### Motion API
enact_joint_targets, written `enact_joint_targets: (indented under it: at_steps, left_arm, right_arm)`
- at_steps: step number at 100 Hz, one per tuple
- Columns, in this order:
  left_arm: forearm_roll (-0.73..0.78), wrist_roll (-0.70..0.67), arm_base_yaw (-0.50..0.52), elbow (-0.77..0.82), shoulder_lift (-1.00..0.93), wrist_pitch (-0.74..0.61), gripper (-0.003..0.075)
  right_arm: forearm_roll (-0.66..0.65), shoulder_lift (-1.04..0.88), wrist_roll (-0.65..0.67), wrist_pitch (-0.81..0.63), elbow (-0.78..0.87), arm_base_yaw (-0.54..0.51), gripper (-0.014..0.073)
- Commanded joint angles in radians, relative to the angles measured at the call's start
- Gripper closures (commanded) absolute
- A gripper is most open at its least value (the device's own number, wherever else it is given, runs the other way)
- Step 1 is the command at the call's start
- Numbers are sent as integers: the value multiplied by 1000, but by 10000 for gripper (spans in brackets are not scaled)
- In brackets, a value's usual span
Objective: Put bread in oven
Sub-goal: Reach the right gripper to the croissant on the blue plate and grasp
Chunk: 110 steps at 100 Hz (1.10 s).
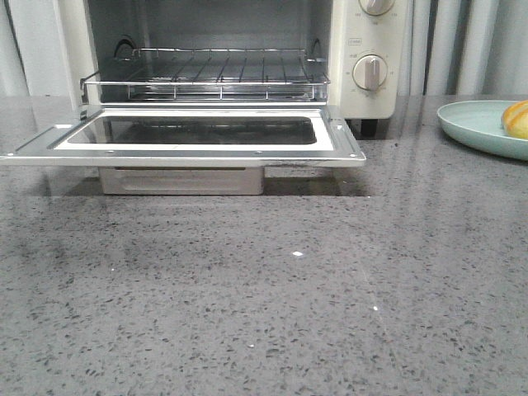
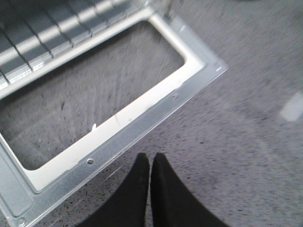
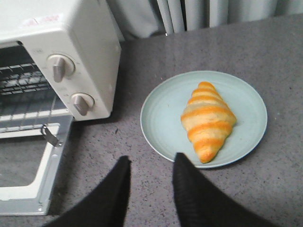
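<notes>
The bread (image 3: 207, 120), a golden-orange striped croissant, lies on a pale green plate (image 3: 161, 113); in the front view only its edge (image 1: 516, 118) shows at the far right on the plate (image 1: 470, 124). The cream-white oven (image 1: 363, 49) stands at the back with its glass door (image 1: 190, 136) folded down flat and its wire rack (image 1: 206, 74) bare; it also shows in the right wrist view (image 3: 71, 52). My right gripper (image 3: 151, 163) is open and empty, above the counter just short of the plate. My left gripper (image 2: 150, 160) is shut and empty, just outside the door's edge (image 2: 142, 116).
The grey speckled counter (image 1: 264, 297) stretches from the oven to the front. The open door juts out over it, with a crumb tray (image 1: 181, 180) beneath. Curtains (image 1: 470, 41) hang behind the plate. Neither arm shows in the front view.
</notes>
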Motion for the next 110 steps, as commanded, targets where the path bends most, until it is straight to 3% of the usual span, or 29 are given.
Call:
enact_joint_targets:
  at_steps: [1,27,50,78,89,104,110]
  left_arm:
    - [-40,2,5,-26,-95,-29,742]
    - [-40,2,5,9,-314,-63,742]
    - [-40,2,5,16,-425,-65,742]
    - [-40,2,5,16,-443,-61,742]
    - [-40,2,5,16,-443,-61,742]
    - [-40,2,5,16,-443,-61,742]
    - [-40,2,5,16,-443,-61,742]
  right_arm:
    - [-44,105,-18,2,-93,-4,202]
    - [-178,477,-18,101,-249,-6,181]
    - [-319,659,53,111,-322,-6,181]
    - [-296,831,63,130,-322,-8,186]
    - [-294,857,67,129,-322,-8,307]
    - [-294,861,67,90,-322,-8,663]
    - [-289,861,70,82,-322,-8,659]
